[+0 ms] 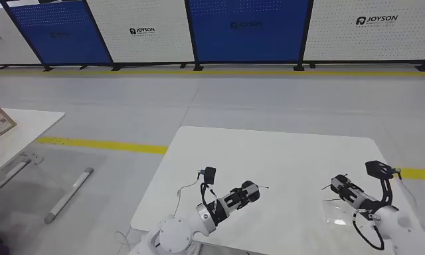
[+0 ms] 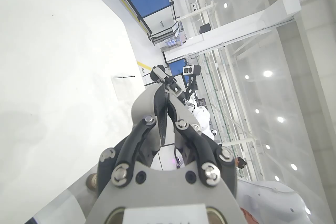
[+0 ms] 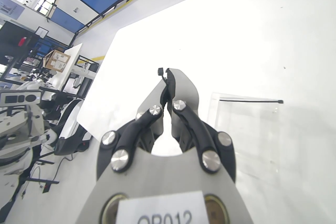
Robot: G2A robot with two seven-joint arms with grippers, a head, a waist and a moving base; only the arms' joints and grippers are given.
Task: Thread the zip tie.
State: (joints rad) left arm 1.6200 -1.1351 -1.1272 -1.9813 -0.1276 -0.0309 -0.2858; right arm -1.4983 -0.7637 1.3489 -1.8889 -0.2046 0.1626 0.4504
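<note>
My left gripper [image 1: 252, 190] [image 2: 164, 89] hovers over the white table's [image 1: 279, 155] near edge. It is shut on a thin black zip tie [image 2: 163, 125], whose tip [image 1: 264, 186] sticks out toward the other arm. At the near right, my right gripper [image 1: 339, 183] [image 3: 166, 80] is shut on a black zip tie; its square head [image 3: 160, 71] pokes just past the fingertips. The two grippers face each other with a clear gap between them. From the left wrist, the right gripper [image 2: 157, 72] appears straight ahead. Whether both hold the same tie I cannot tell.
A clear flat tray [image 1: 335, 218] [image 3: 262, 130] lies on the table beside the right gripper, with a loose black zip tie [image 1: 334, 200] [image 3: 250, 100] [image 2: 123, 76] along its far edge. The table's front edge runs close below both arms.
</note>
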